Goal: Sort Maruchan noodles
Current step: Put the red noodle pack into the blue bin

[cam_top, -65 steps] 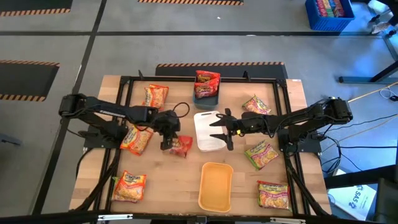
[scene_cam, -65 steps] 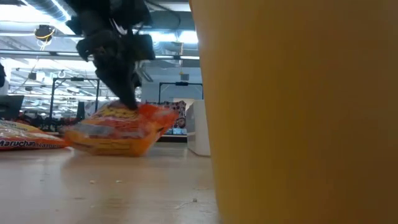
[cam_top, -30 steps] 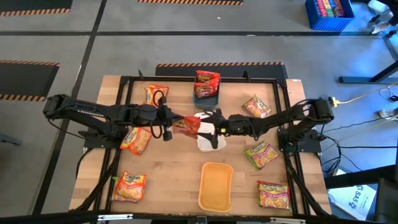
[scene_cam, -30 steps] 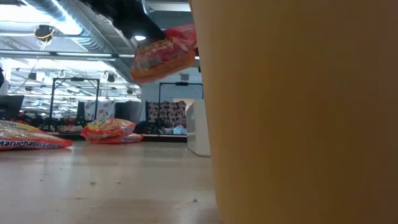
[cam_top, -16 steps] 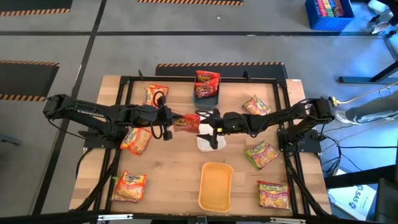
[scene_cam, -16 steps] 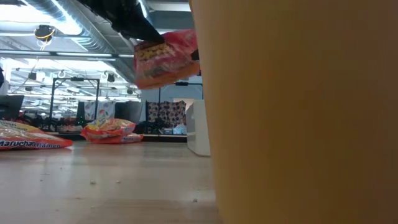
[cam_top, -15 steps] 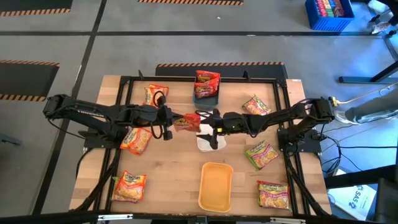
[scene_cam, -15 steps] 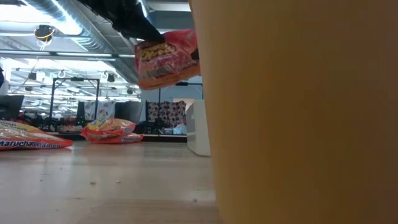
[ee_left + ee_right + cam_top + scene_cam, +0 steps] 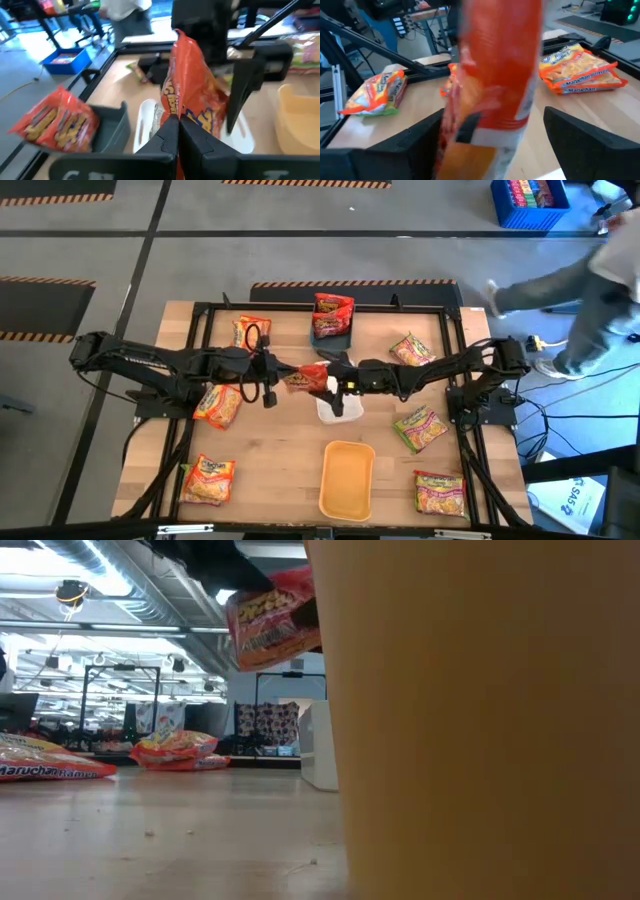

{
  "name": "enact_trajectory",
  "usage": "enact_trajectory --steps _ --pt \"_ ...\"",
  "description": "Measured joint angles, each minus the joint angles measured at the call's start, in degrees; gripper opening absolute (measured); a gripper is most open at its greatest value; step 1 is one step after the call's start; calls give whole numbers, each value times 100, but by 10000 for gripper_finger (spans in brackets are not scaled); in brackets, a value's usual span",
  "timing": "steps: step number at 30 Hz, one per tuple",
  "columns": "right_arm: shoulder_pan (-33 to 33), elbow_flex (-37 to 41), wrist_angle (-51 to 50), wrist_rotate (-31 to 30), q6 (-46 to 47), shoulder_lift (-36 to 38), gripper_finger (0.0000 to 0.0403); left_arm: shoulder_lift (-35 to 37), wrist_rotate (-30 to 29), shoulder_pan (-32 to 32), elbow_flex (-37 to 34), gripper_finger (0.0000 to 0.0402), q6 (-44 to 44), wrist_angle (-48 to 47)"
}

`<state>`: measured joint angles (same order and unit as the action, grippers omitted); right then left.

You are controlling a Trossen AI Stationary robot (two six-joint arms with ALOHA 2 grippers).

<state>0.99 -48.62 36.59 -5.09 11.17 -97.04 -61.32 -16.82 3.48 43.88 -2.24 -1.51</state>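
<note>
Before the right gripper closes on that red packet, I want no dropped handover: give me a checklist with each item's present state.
1. Left gripper shut on the red packet: ok.
2. Packet lifted off the table: ok, low view shows it in the air.
3. Right gripper open: ok.
4. Packet between the right gripper's fingers: ok, right wrist view.
5. White tray below the handover: ok.
6. Person away from both arms: ok, beyond the table's right edge.

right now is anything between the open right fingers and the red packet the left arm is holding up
Nothing visible. The left gripper holds the red noodle packet above the table, and the packet sits between the right gripper's open fingers, over the white tray.
</note>
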Motion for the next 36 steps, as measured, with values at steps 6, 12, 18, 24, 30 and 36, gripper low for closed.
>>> enact_trajectory --steps 6,12,18,24,30,36 --pt "11 -6 510 -145 -275 -219 280 0 20 -4 0 0 2 55" --pt "11 -2 457 -193 -422 -229 171 0 -254 -4 0 1 3 121" --pt "-6 -2 458 -296 -712 -229 90 0 -895 3 0 25 38 127" --pt "6 0 486 -497 -860 -229 95 0 -902 0 0 41 91 192" --pt "5 0 487 -502 -864 -229 98 0 -1026 0 0 50 167 215" --pt "15 2 410 -435 -886 -229 92 21 -555 -6 120 94 55 70"
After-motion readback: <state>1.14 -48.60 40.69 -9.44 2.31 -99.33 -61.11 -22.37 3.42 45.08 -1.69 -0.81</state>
